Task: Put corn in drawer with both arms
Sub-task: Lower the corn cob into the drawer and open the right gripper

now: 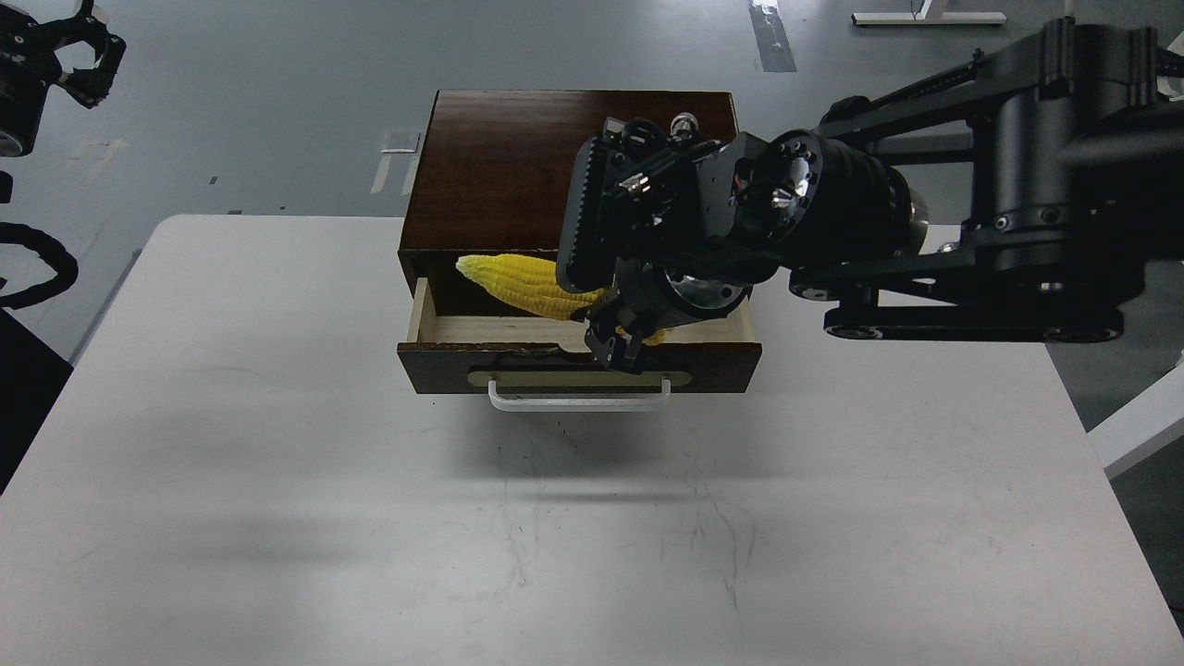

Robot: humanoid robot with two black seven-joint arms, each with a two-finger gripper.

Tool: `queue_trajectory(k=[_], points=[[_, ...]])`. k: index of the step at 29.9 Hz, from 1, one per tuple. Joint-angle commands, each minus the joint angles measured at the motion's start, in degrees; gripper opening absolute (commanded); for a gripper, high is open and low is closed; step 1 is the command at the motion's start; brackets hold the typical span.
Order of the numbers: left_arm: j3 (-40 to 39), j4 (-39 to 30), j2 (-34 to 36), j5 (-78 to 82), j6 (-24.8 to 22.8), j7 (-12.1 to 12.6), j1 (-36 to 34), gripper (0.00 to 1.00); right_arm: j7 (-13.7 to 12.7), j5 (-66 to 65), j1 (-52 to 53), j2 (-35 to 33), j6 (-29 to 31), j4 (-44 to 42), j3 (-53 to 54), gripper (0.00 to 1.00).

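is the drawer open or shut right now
Open. The drawer front stands pulled out from the dark box, its pale wood interior shows, and the corn lies over that gap.

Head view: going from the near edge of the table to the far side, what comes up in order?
Bare table → white handle → drawer front → corn over the open drawer → box top → grey floor.

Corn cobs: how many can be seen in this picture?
1. The corn lies over the open drawer, its thick end under the right gripper. More could be hidden behind that arm.
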Motion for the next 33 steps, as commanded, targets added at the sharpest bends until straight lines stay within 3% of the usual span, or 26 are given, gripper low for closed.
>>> queue_trajectory(k=[1, 15, 22, 33], points=[[-0.1, 0.0, 0.0, 0.0, 0.0, 0.0, 0.2, 0.98, 0.5, -1.3, -0.4, -0.3, 0.0, -0.3, -1.3, 0.29], [-0.1, 0.1, -0.4, -0.2, 0.0, 0.0, 0.2, 0.98, 0.8, -3.1, -2.9, -0.6, 0.0, -3.5, -1.7, 0.34], [-0.1, 0.3, -0.4, -0.2, 0.0, 0.0, 0.2, 0.98, 0.9, -3.0, -3.1, -0.6, 0.0, -3.7, -1.6, 0.65], [0.0, 0.3, -0.5, -0.1, 0.0, 0.0, 0.2, 0.98, 0.9, -2.4, -2.9, -0.7, 0.0, -3.6, -1.2, 0.78]])
